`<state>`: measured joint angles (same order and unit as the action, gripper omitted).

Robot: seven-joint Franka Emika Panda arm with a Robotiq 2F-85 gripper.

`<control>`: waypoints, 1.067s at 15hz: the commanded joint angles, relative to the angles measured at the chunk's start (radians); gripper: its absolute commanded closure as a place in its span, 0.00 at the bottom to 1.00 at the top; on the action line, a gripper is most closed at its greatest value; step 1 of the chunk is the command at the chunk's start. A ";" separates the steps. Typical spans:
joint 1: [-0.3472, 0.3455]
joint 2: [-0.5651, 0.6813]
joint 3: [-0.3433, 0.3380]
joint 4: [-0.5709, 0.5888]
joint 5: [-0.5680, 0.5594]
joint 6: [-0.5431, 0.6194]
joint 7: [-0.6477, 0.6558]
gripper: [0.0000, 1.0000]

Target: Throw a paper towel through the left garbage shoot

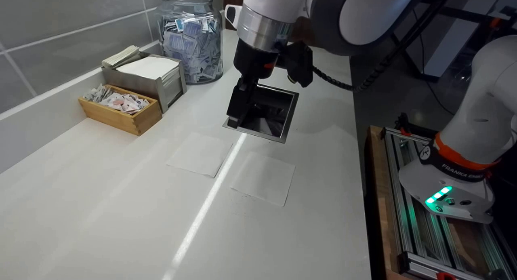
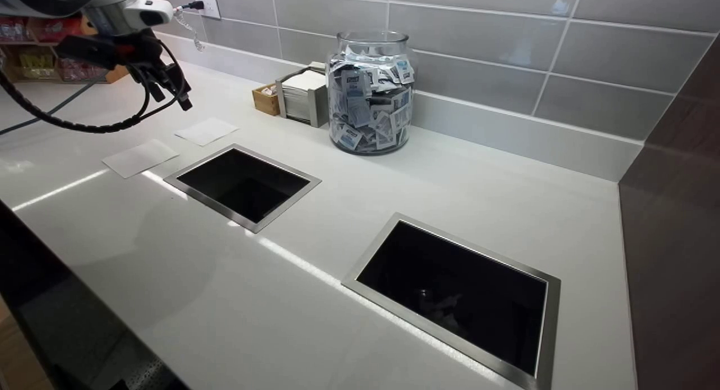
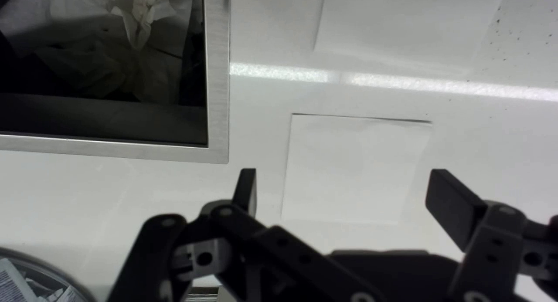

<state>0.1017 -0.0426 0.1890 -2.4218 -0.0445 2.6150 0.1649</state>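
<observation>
A flat white paper towel [image 1: 200,154] lies on the pale counter on the wall side; it also shows in an exterior view [image 2: 206,131] and the wrist view [image 3: 357,162]. A second, alike towel [image 1: 264,178] lies beside it, nearer the counter's front edge, also in the wrist view [image 3: 405,23]. My gripper [image 3: 342,182] is open and empty above the counter. In the wrist view the wall-side towel shows between its spread fingers. In an exterior view the gripper [image 2: 171,97] hangs above and behind the towels. The left chute [image 2: 211,202] has a steel rim [image 3: 217,75] close to the towels.
A second chute [image 2: 374,249] lies farther right. A glass jar of packets [image 1: 190,45], a metal napkin holder [image 1: 133,80] and a wooden box [image 1: 113,117] stand along the wall. Crumpled white paper [image 3: 144,14] lies down inside the left chute. The counter's front edge is beyond the towels.
</observation>
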 commanded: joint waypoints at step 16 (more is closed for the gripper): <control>0.054 0.349 -0.023 0.247 0.084 0.025 -0.057 0.00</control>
<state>0.1251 0.2455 0.1831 -2.2333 0.0568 2.6972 0.0877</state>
